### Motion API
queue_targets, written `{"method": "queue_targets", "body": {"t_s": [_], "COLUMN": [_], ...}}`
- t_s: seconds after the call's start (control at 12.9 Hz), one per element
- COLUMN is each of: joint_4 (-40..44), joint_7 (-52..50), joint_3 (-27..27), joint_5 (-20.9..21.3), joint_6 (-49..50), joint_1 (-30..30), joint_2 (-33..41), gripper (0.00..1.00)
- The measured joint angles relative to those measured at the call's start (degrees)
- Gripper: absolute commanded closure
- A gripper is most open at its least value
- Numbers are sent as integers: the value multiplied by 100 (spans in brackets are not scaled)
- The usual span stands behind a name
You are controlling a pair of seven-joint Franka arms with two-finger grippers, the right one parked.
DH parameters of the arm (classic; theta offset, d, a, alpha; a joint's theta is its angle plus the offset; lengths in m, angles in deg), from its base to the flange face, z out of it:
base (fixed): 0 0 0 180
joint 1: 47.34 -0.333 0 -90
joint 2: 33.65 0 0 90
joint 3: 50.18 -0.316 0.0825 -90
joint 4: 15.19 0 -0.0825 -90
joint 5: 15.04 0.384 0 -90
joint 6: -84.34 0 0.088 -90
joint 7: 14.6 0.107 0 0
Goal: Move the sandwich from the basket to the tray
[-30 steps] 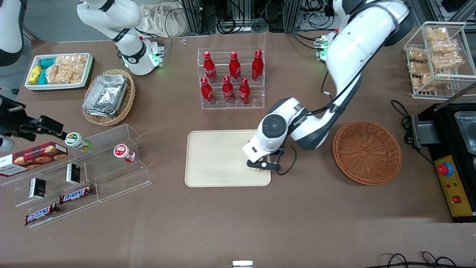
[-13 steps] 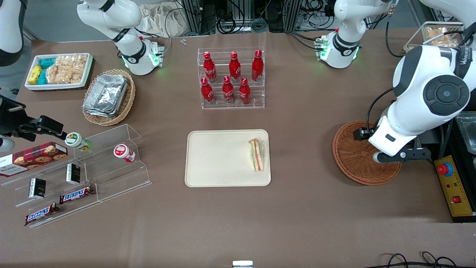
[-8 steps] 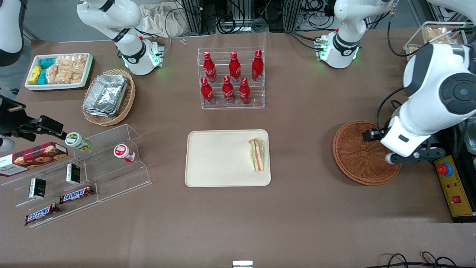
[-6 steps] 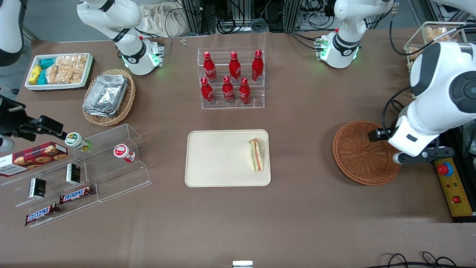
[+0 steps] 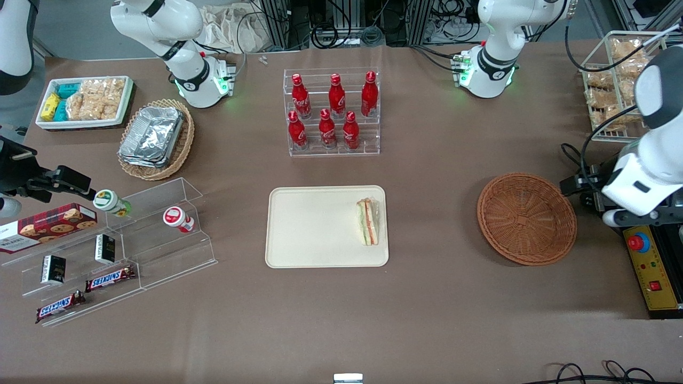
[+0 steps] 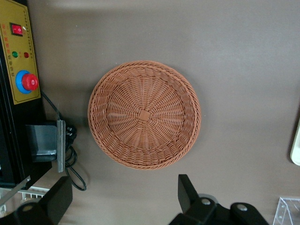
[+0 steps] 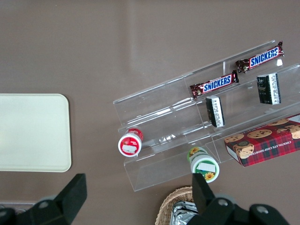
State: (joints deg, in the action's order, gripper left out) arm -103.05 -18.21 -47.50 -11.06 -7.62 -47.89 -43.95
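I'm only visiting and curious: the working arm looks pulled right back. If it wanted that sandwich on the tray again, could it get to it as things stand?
Probably yes. The sandwich lies uncovered on the tray, nothing over it. The gripper, open, hangs beside the basket, with only that and bare table between.

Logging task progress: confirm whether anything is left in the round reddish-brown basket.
No. The left wrist view shows the basket holding only bare weave, with the open gripper apart from it; the sandwich lies on the tray.
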Motion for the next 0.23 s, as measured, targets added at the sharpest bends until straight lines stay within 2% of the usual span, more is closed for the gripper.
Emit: {"method": "queue_targets", "body": {"t_s": [0.23], "joint_4": [0], "joint_7": [158], "joint_3": [-115], "joint_5": [-64], "joint_6": [-1], "joint_1": [12], "joint_2": [18], "gripper": [0]}}
